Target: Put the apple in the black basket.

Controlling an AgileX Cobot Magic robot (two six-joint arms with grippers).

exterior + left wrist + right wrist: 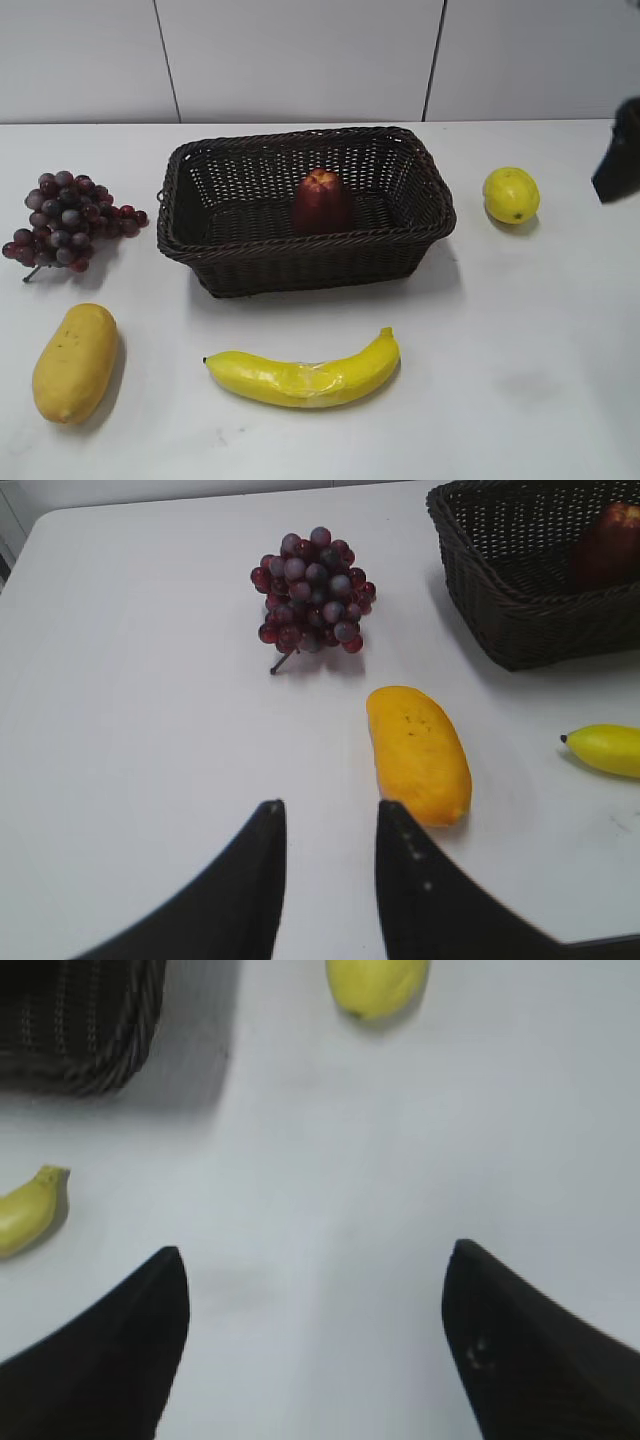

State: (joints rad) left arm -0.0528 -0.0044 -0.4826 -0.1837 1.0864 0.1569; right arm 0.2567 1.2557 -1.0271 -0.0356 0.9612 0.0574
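Note:
The dark red apple stands upright inside the black basket at the middle of the table; it also shows in the left wrist view within the basket. My left gripper is open and empty above the bare table, close to the mango. My right gripper is wide open and empty over the table, right of the basket's corner. Only a dark part of the right arm shows at the exterior view's right edge.
A grape bunch lies left of the basket, a yellow mango at the front left, a banana in front of the basket, a lemon to its right. The white wall stands behind the table.

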